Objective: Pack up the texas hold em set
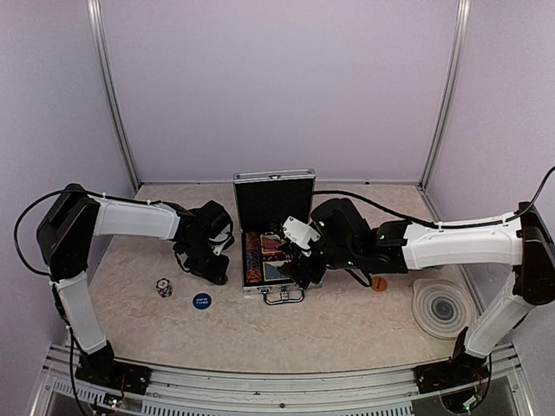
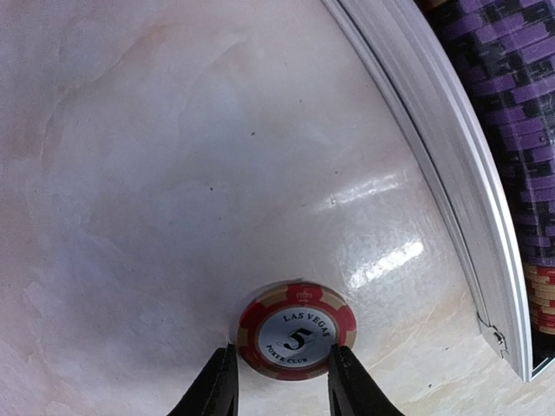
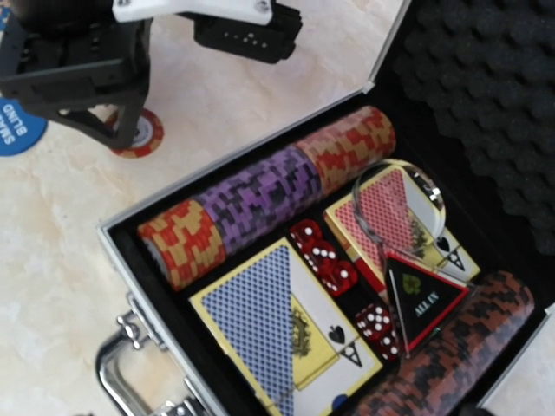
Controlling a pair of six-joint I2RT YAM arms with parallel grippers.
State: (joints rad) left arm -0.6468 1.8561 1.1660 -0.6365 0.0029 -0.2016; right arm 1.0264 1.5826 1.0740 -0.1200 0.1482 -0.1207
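Left wrist view: the left arm's fingers [image 2: 217,386] are at the near edge of a red chip [image 2: 297,329]; the chip lies flat on the tabletop [image 2: 173,173], just beside the open silver case [image 1: 274,201]. The right arm's fingers [image 1: 303,263] hang spread wide over the case. Inside are rows of chips [image 3: 260,195], a blue deck [image 3: 260,312], a red deck [image 3: 381,217], red dice [image 3: 325,260] and a black triangle [image 3: 425,299].

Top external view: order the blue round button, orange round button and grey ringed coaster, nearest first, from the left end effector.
1. Blue round button, beside the left end effector.
2. Orange round button, centre-right.
3. Grey ringed coaster, far right.
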